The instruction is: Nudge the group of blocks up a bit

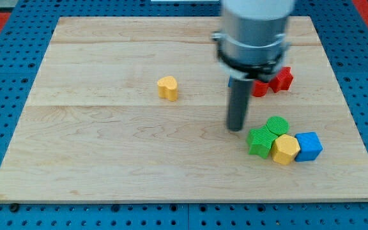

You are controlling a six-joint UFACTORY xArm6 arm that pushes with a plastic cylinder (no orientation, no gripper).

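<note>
Pale wood makes up the board [107, 160], which fills most of the frame over a blue pegboard [5, 64] with red edging at the upper corners. The arm's grey housing [255, 29] comes down from the top edge right of centre, blurred and cut off there, so its upper part is lost. It hides part of the red blocks [280, 79] behind it, and a sliver of something blue at its left edge is too covered to identify. The dark rod stands upright, and my tip [236, 129] rests on the wood just left of the cluster in the lower right; whether it touches is unclear. There are no fingers, only the rod. That cluster packs a blue cube [308, 145], a yellow block [285, 149], a green star-like block [259, 140] and a green cylinder [276, 124] together. A lone yellow heart-like block [167, 87] sits centre-left.
</note>
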